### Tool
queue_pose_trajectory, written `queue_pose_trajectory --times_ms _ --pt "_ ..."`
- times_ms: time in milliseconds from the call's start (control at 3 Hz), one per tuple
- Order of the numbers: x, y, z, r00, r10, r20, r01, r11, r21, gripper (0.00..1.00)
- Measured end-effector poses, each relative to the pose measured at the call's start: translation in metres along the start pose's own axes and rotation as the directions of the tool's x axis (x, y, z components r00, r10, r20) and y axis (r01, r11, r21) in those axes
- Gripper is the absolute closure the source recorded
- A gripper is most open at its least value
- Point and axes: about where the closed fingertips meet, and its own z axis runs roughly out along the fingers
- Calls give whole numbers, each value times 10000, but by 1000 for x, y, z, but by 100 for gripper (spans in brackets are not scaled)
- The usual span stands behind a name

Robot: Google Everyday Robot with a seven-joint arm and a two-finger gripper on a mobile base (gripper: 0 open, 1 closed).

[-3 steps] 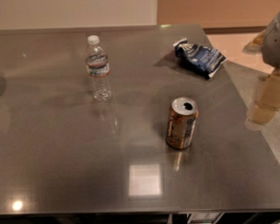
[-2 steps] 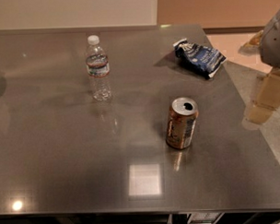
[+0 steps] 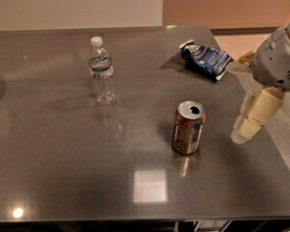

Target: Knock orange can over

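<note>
- Since the orange can (image 3: 188,128) stands upright, right of the steel table's (image 3: 65,163) middle, its long axis is vertical.
- Gripper (image 3: 250,121) hangs over the table's right edge; can sits leftward of it in view, apart.
- Spread or pressed together? Spread.

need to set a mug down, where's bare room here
Widest bare stretch: the table front left, bordered by bottle and can. Another between bottle and snack bag. Tighter on the right, where the gripper hangs beside the can.
</note>
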Motion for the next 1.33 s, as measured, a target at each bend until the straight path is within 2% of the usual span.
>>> queue_pose_trajectory --times_ms 667,1000,1333 --pt "-13 -1 36 9888 108 1488 -47 9991 -411 0" --pt "-23 4 49 9767 145 2142 -1 9978 -670 0" --pt "-31 8 58 9675 135 2526 77 9965 -830 0"
